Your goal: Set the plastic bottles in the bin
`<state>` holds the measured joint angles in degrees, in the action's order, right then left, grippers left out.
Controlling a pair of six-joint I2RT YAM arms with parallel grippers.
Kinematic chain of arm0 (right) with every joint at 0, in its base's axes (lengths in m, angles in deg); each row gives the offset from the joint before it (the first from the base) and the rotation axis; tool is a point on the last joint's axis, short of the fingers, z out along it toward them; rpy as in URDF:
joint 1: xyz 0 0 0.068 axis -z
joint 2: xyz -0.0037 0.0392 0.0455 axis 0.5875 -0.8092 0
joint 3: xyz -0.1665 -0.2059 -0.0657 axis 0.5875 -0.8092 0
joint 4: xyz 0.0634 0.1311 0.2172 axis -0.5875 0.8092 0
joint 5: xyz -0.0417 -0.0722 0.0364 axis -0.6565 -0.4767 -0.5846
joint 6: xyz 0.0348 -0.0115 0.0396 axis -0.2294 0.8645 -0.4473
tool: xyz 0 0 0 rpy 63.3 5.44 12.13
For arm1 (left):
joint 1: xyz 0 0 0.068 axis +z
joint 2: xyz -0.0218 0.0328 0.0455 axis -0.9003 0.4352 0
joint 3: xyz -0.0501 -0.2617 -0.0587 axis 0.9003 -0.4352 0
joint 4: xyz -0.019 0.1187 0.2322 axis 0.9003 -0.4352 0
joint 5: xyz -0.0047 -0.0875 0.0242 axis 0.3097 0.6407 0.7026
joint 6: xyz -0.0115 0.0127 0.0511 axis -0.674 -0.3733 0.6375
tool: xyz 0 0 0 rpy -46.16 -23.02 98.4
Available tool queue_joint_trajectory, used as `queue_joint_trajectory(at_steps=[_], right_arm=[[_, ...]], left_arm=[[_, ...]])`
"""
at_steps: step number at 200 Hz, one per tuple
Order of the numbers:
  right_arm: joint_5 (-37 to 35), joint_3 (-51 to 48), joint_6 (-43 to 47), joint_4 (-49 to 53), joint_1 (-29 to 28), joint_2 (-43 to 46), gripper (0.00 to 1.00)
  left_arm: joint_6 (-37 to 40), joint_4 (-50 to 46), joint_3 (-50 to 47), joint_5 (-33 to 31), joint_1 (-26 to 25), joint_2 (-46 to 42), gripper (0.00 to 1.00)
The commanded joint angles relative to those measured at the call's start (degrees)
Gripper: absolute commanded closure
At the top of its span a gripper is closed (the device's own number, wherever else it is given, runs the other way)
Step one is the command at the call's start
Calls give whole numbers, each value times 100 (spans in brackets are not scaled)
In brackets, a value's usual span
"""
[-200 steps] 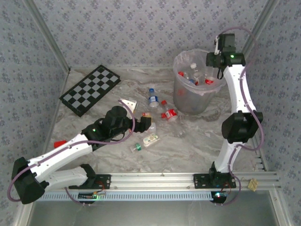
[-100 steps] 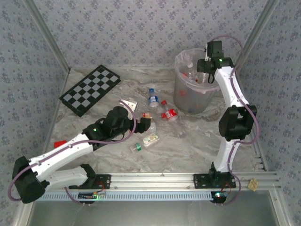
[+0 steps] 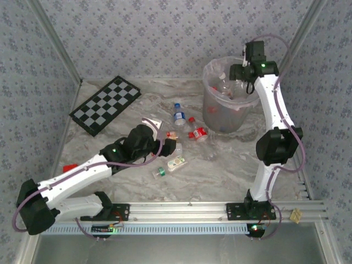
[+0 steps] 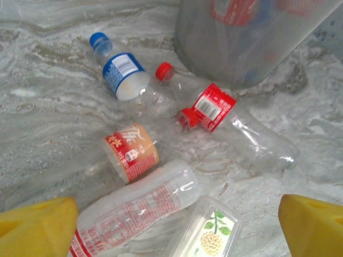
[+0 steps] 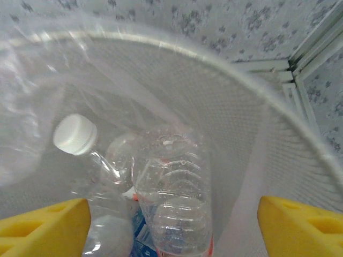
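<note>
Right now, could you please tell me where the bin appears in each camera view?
Top external: the bin stands upper right.
Left wrist: its wall is at the top right.
Right wrist: its rim arcs across, bottles lying inside.
Shared landmark: the blue-labelled bottle, left of the bin in top external and left wrist.

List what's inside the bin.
Inside the bin, a white-capped clear bottle and a ribbed clear bottle lie uppermost. Beneath them a bit of blue label peeks out; the rest is covered.
</note>
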<state>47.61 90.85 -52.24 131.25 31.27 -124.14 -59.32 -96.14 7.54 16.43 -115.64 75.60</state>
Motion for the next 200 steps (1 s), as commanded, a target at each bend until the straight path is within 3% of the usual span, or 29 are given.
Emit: queue_joint_trajectory(at_steps=[1, 30, 54, 82, 105, 130, 156, 200], right_arm=[[-100, 516, 16, 468, -12, 408, 16], [64, 587, -76, 494, 74, 365, 21], [142, 378, -176, 512, 69, 394, 35], [247, -719, -366, 106, 44, 721, 51], [365, -1513, -559, -273, 123, 891, 55], [386, -1734, -585, -385, 119, 925, 55], [331, -1341, -500, -281, 119, 992, 53], [333, -571, -301, 13, 103, 1327, 28]], left_arm=[[41, -196, 281, -74, 2, 123, 4], [21, -146, 339, 88, 1, 290, 4], [-37, -233, 352, 151, 2, 319, 4], [-141, -270, 266, 72, 2, 288, 4], [-161, -279, 205, 95, 2, 277, 4], [-144, -412, 250, 103, 2, 280, 4], [-132, -489, 259, 35, 11, 289, 4], [-365, -521, 361, -102, 90, 523, 4]])
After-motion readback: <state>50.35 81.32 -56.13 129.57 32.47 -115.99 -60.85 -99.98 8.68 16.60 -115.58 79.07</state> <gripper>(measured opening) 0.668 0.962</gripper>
